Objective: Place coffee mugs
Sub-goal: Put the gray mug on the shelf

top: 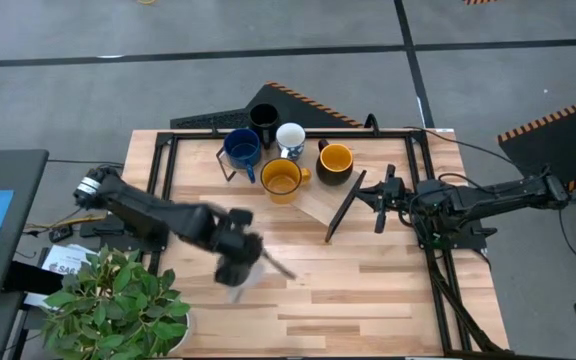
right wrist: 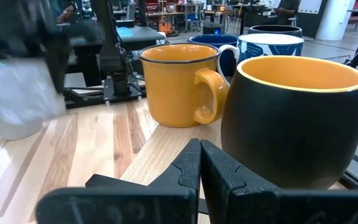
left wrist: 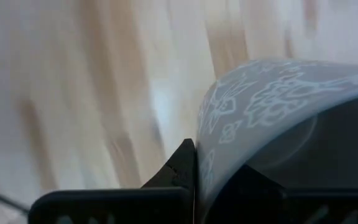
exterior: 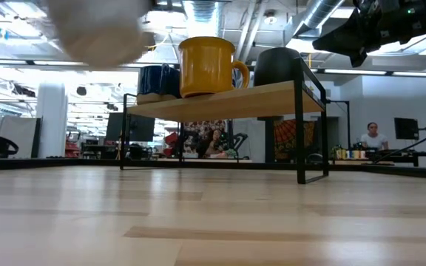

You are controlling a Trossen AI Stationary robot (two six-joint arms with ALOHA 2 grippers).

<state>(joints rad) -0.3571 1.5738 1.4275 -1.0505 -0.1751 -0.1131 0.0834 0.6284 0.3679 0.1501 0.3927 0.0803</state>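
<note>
Grey concrete floor [top: 168,90] with black-and-orange hazard stripes [top: 553,120], pale wooden table [top: 368,290], leafy green potted plant [top: 118,300], bright ceiling lights [exterior: 198,11].

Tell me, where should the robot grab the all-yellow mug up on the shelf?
Grab the yellow mug by its rim, coming down from above on the side facing the open table. It stands upright with its mouth open, so one finger can probably fit inside. Its handle points toward the dark mug, and the white mug stands close behind.
</note>
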